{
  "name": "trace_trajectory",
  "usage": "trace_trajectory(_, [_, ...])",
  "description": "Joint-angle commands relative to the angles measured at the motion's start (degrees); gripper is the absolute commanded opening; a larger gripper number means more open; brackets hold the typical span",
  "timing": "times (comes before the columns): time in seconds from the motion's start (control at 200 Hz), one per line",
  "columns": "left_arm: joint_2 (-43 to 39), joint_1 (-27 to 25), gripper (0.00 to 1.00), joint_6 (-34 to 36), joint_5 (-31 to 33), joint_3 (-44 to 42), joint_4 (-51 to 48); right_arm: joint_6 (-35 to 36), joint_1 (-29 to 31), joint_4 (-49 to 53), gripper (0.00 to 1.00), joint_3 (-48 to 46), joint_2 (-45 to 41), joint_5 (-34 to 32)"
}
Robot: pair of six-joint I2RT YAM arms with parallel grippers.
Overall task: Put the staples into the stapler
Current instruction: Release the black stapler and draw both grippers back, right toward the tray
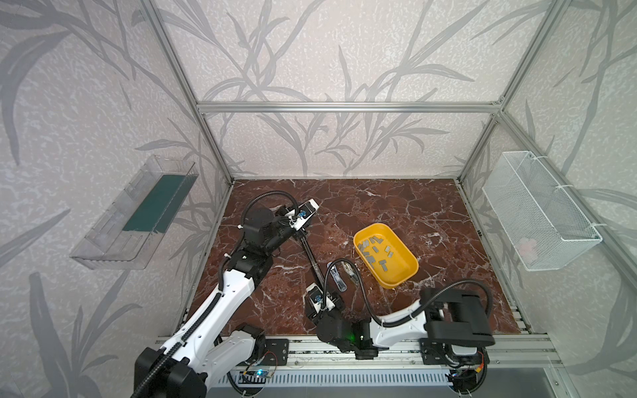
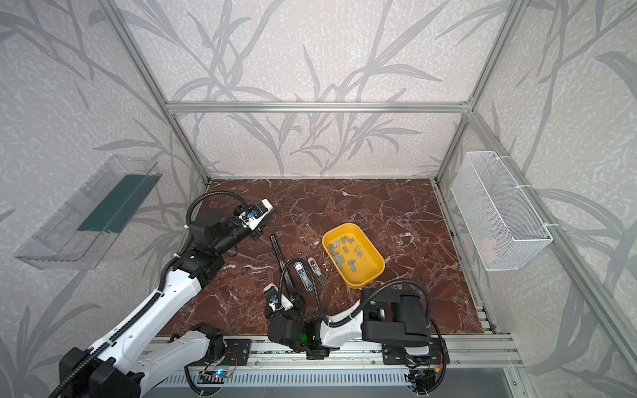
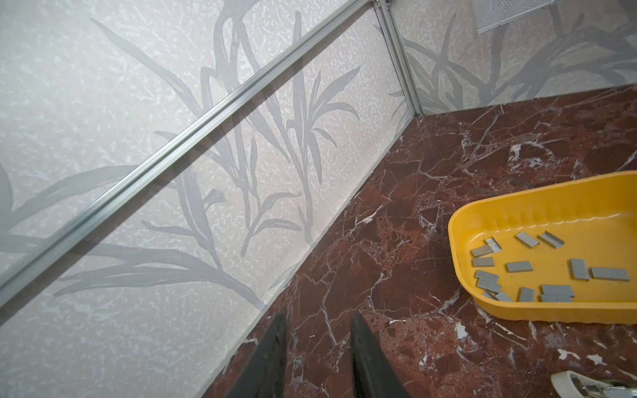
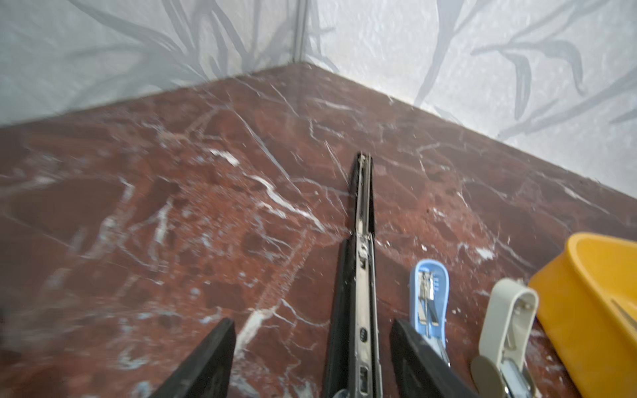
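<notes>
A long black stapler (image 4: 363, 206) lies opened flat on the red marble table, its metal rail facing up; both top views show it (image 1: 313, 265) (image 2: 281, 262). My right gripper (image 4: 310, 324) is open, with one finger on each side of the stapler's near end and neither touching it. Beside it lie a small blue stapler (image 4: 429, 293) and a small beige stapler (image 4: 506, 317). Several grey staples (image 1: 375, 251) (image 3: 518, 267) lie loose in a yellow tray (image 1: 375, 225). My left gripper (image 3: 319, 318) hovers beyond the black stapler's far end, slightly open and empty.
A clear plastic bin (image 1: 134, 213) hangs on the left wall. A white mesh basket (image 1: 541, 210) hangs on the right wall. Aluminium frame posts stand at the table's corners. The yellow tray (image 4: 603, 275) sits close to the right of the small staplers.
</notes>
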State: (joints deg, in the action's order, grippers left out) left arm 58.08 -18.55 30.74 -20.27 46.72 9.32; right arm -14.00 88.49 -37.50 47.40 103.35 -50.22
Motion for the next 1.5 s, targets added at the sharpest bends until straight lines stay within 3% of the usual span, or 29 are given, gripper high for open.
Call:
trace_trajectory(0.0, [0.63,0.85,0.41,-17.31,9.15,8.69,-3.75,1.11,0.91,0.32,0.78,-2.21,-11.28,2.56])
trace_trajectory(0.095, [3.09,1.23,0.5,-35.56,18.0,19.09,-13.12,-1.22,0.63,7.83,0.83,-4.46,-20.81,2.59])
trace_trajectory(0.17, [3.13,1.45,0.61,-49.95,20.3,21.44,-13.29,-5.43,0.25,22.69,0.82,-3.18,-28.85,2.18])
trace_trajectory(0.28, [-0.74,1.67,0.69,-64.48,16.37,15.59,-7.74,-12.34,-4.3,49.52,0.81,1.83,-38.83,7.48])
trace_trajectory(0.37, [-8.09,1.67,0.74,-71.53,15.44,4.85,-6.55,-12.62,-10.55,62.33,0.78,1.81,-46.92,9.76])
trace_trajectory(0.455, [-16.71,1.76,0.81,-67.66,18.72,-5.45,-8.42,-12.78,-21.66,70.52,0.71,-0.2,-54.35,17.04])
trace_trajectory(0.565, [-25.85,1.93,0.9,-62.68,29.56,-11.42,-22.33,-10.71,-38.37,71.44,0.67,-4.67,-60.54,33.3])
trace_trajectory(0.66, [-31.28,2.02,0.91,-62.89,37.0,-13.24,-34.55,-9.95,-50.01,70.08,0.65,-6.64,-57.21,49.42])
trace_trajectory(0.73, [-36.05,2.02,0.92,-64.68,41.49,-15.34,-41.09,-8.73,-54.96,69.45,0.58,-6.38,-50.91,56.53])
trace_trajectory(0.84, [-42.78,2.02,0.93,-63.71,45.77,-19.98,-43.85,-5.36,-55.55,69.56,0.53,-4.73,-43.8,53.86])
trace_trajectory(0.92, [-44.53,2.02,0.93,-68.2,48.98,-23.24,-44.27,-4.94,-55.53,70.01,0.48,-3.24,-41.24,55.01])
trace_trajectory(1.03, [-40.53,2.02,0.95,-70.6,44.68,-29.71,-35.61,-5.37,-55.45,69.33,0.43,-3.59,-39.71,53.35])
trace_trajectory(1.205, [-33.77,2.02,0.94,-64.66,38.06,-29.11,-29.72,-4.71,-55.41,69.31,0.41,-5.69,-38.84,52.95])
trace_trajectory(1.285, [-34.51,2.02,0.93,-63.22,35.57,-30.74,-26.47,-4.64,-55.36,69.19,0.41,-6.13,-38.69,53.21])
trace_trajectory(1.495, [-41.3,2.02,0.93,-64.03,38.32,-32.32,-28.4,-4.47,-55.15,69.55,0.39,-5.8,-36.38,52.96])
